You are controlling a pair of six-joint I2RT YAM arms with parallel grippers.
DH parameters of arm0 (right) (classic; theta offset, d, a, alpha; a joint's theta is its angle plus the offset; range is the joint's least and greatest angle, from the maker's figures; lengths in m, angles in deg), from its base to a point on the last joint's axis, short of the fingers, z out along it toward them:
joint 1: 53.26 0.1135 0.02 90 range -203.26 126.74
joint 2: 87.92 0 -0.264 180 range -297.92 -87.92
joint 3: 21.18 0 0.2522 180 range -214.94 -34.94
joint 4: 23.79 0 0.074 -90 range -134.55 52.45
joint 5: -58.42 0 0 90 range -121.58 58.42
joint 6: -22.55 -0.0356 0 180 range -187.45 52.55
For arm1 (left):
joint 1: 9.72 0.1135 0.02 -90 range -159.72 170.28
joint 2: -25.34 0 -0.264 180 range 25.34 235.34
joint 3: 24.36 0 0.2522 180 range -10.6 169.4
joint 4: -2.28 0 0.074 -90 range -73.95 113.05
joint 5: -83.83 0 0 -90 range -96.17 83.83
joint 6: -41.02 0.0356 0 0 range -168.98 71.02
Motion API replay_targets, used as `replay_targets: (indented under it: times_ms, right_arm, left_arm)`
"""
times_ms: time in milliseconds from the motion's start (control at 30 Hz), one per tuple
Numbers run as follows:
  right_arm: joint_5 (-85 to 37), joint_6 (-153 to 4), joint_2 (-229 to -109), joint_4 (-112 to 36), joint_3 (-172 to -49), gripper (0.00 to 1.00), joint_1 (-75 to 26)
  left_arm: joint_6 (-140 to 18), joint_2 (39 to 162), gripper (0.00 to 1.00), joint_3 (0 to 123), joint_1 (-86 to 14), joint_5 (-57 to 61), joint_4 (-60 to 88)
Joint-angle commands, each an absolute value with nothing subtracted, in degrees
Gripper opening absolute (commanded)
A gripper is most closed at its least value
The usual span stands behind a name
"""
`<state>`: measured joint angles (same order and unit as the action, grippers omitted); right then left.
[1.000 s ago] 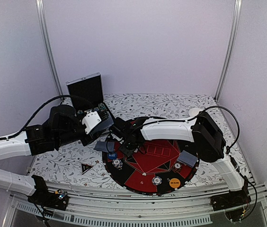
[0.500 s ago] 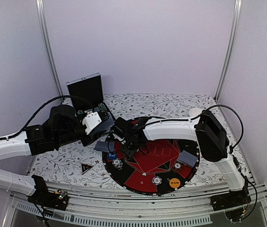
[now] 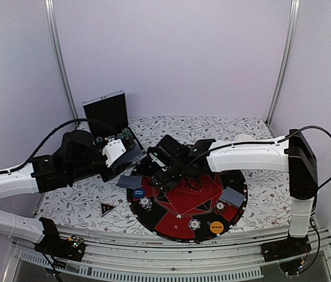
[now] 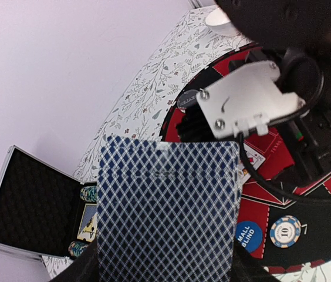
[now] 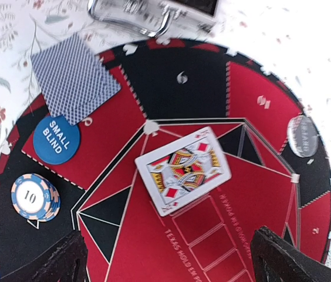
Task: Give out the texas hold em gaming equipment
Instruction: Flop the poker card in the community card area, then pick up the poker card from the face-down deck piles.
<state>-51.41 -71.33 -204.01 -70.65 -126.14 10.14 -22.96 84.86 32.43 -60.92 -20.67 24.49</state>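
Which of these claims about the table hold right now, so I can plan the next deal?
1. A card lies face up on the red middle of the mat. True.
2. The right claw is shut on that card. False: it is open, with nothing between its fingers.
3. The left claw holds a face-down deck. True.
4. The small blind button is orange. False: it is blue; the orange button sits at the mat's near edge.
5. The triangular marker lies on the mat. False: it lies on the flowered tablecloth, left of the mat.
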Motion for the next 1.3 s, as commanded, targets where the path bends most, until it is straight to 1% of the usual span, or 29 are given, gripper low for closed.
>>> replay_targets:
  times_ms: [0, 100, 167, 267, 367, 433, 500, 667, 967, 1267]
  right_arm:
    - [-57.2, -72.4, -196.6, -65.2, -120.7, 0.99, 10.4]
    - [-60.6, -72.3, -189.8, -60.8, -115.4, 0.99, 10.3]
    - [-57.8, -71.3, -184.0, -55.3, -111.3, 0.99, 10.2]
    - [-45.5, -69.3, -175.6, -43.7, -105.8, 0.99, 10.1]
    - [-31.4, -70.5, -171.5, -34.7, -101.5, 0.99, 10.1]
    - [-24.6, -73.7, -172.4, -32.6, -102.5, 0.99, 10.1]
    - [-20.4, -76.8, -174.9, -33.0, -105.4, 0.99, 10.1]
    - [-17.4, -84.9, -182.2, -37.1, -112.4, 0.99, 9.8]
    - [-17.3, -87.4, -188.0, -40.7, -117.9, 1.0, 8.3]
    - [-19.8, -86.5, -193.7, -47.4, -123.8, 1.0, 7.1]
  left_arm:
    - [-23.2, 84.8, 0.56, 33.6, -60.2, -20.1, 23.5]
    - [-22.8, 84.4, 0.56, 33.4, -60.2, -19.2, 23.5]
    - [-22.2, 84.0, 0.56, 33.2, -60.3, -16.9, 23.5]
    - [-21.2, 82.9, 0.55, 32.6, -60.5, -13.2, 23.6]
    - [-20.1, 82.0, 0.55, 31.9, -60.8, -10.3, 23.5]
    - [-19.5, 81.5, 0.55, 31.6, -61.2, -8.6, 23.6]
    - [-18.8, 81.4, 0.54, 31.2, -61.7, -7.7, 23.6]
    - [-17.6, 80.7, 0.53, 30.7, -63.2, -8.4, 23.5]
    - [-17.0, 79.7, 0.53, 30.4, -64.2, -8.7, 23.5]
    - [-16.5, 79.7, 0.53, 30.2, -64.5, -9.7, 23.2]
